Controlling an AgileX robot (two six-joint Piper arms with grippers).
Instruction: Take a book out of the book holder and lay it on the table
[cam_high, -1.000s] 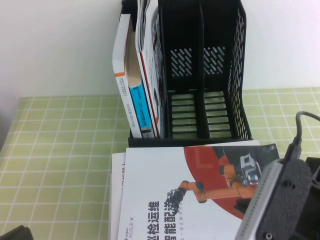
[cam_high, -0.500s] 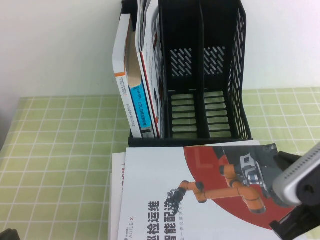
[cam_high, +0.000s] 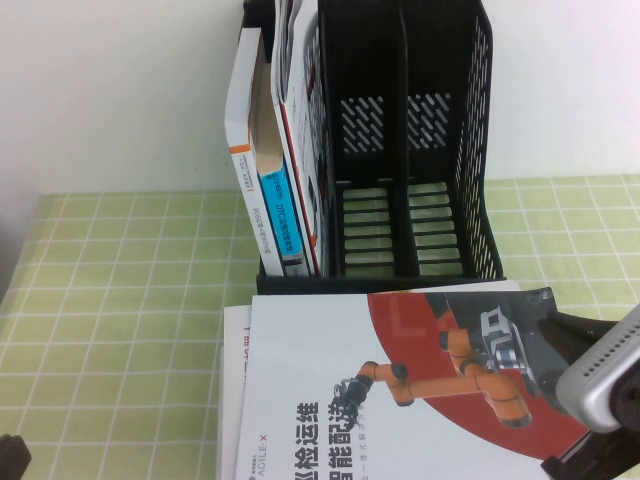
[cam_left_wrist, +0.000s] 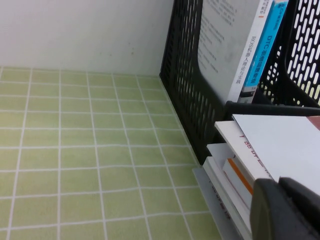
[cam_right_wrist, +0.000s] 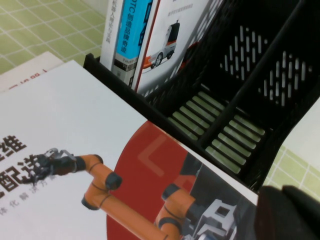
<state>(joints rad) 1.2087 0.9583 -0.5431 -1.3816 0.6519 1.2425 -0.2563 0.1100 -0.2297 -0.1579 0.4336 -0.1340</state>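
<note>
High view: your closed right gripper (cam_high: 590, 400) hangs over the book (cam_high: 400, 390) at the table's (cam_high: 120, 300) near edge; dropping lower risks dragging it off. Left gripper (cam_left_wrist: 285, 210): cannot tell.

Black book holder (cam_high: 400, 150), green white-gridded table (cam_high: 120, 290), white-and-red book (cam_high: 330, 380).

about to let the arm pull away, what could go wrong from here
1. The book lies on a stack of other books, not flat on the table; it might slide off.
2. The right gripper, shut, sits over the book's right edge; pulling away could drag or curl the cover.
3. The book butts against the holder, where upright books lean; a nudge could tip them.
The left gripper hangs beside the stack.
</note>
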